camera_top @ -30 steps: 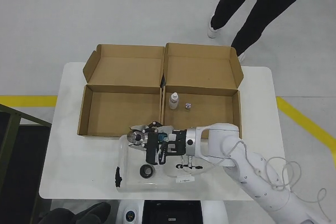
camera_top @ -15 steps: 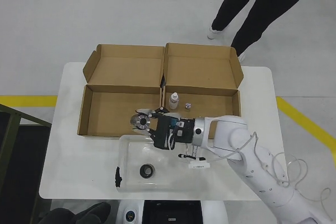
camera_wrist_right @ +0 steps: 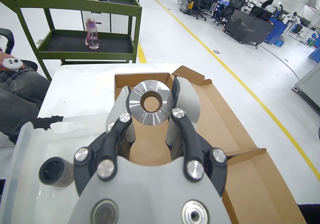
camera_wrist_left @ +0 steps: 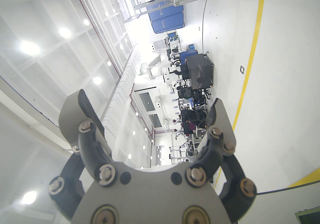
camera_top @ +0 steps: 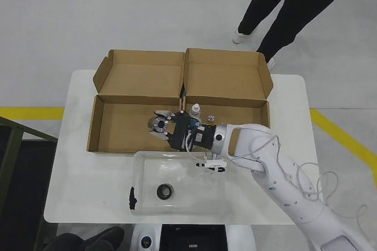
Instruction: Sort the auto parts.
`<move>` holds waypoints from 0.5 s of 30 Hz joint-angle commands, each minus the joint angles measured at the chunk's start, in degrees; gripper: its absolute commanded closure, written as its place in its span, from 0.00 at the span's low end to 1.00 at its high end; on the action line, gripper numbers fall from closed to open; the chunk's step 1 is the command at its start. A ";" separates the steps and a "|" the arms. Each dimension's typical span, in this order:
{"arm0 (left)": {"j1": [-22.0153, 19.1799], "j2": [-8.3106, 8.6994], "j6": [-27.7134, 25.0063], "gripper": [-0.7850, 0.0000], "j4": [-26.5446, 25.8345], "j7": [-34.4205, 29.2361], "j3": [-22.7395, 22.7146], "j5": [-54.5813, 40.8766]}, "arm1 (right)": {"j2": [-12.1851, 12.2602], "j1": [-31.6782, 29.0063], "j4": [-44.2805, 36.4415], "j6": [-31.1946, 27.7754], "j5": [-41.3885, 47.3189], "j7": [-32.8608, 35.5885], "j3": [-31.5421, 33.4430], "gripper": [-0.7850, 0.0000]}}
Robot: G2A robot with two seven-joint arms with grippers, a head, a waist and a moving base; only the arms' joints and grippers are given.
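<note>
My right gripper [camera_top: 158, 123] [camera_wrist_right: 150, 104] is shut on a shiny metal ring with a centre hole [camera_wrist_right: 151, 105] [camera_top: 156, 124], held over the left cardboard box [camera_top: 122, 128] near its right side. A dark cylindrical bushing [camera_top: 165, 191] [camera_wrist_right: 54, 171] lies in the clear plastic bin [camera_top: 144, 164]. Two small parts, a white bottle-shaped piece [camera_top: 195, 112] and a small metal piece [camera_top: 210, 117], stand in the right cardboard box [camera_top: 245, 116]. My left gripper [camera_wrist_left: 150, 112] is open, pointing up into the room with nothing between its fingers.
The two boxes sit side by side at the table's far half with their lids [camera_top: 226, 75] standing open. A strip of black tape [camera_top: 132, 198] marks the bin's left rim. A green cart [camera_wrist_right: 75, 22] stands beyond the table.
My right gripper has lifted the metal ring out of the clear bin and carried it away from the robot, over the left cardboard box.
</note>
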 commanded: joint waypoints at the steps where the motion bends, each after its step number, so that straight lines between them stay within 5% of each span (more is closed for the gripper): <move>1: 0.00 0.00 0.00 0.00 0.00 0.00 0.00 0.00 | -0.39 1.24 2.09 0.49 0.27 0.29 -0.72 1.00; 15: 0.00 0.00 0.00 0.00 0.00 0.00 0.00 0.00 | -4.22 12.19 18.16 1.54 2.71 4.32 -7.25 1.00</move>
